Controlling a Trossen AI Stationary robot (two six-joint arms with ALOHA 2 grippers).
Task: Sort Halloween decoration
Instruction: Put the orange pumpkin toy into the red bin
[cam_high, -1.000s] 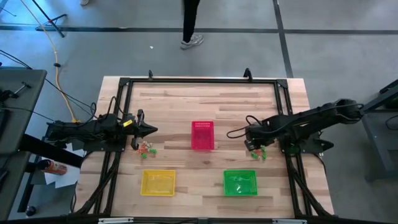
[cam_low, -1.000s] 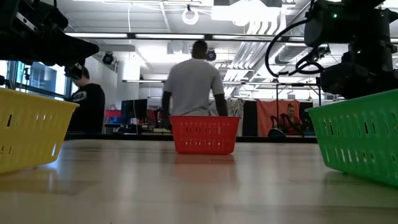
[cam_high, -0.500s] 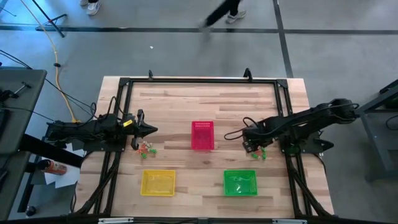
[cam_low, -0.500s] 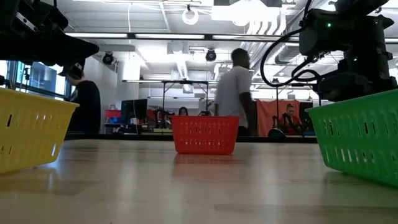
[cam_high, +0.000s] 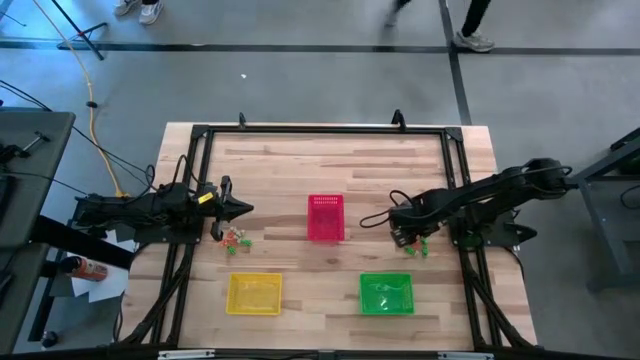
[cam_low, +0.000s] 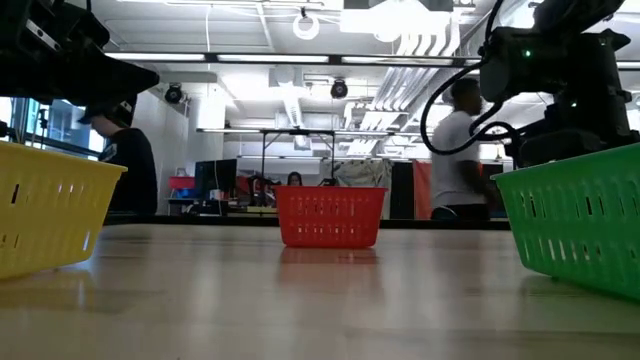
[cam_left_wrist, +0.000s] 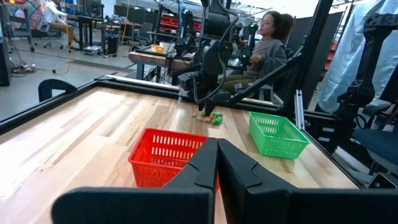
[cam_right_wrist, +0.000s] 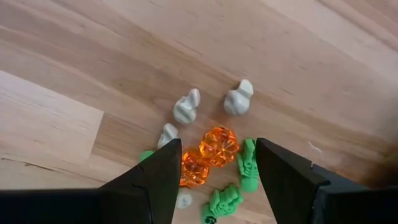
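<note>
- Two piles of tiny trinkets lay on the wooden desk (cam_high: 280, 165), one near each arm.
- On the right side, the right claw (cam_right_wrist: 216, 163) hung just above its pile (cam_high: 420, 245), pointing down at it.
- Its two fingers (cam_right_wrist: 155, 177) were spread wide apart and held nothing.
- Between those fingers sat two orange pumpkins (cam_right_wrist: 219, 146), touching each other.
- Green bits (cam_right_wrist: 247, 163) lay right beside the pumpkins, close to one finger.
- Three pale little ghosts (cam_right_wrist: 237, 99) lay a bit past the pumpkins, out beyond the fingertips.
- On the left side, the left claw (cam_high: 243, 209) waited with its fingers pressed together and nothing in them.
- The left pile (cam_high: 235, 238) lay on the desk just beside that claw's tip.
- A red basket (cam_high: 325, 217) stood between the two arms.
- A yellow basket (cam_high: 254, 294) and a green basket (cam_high: 386, 293) stood near the desk's front edge.
</note>
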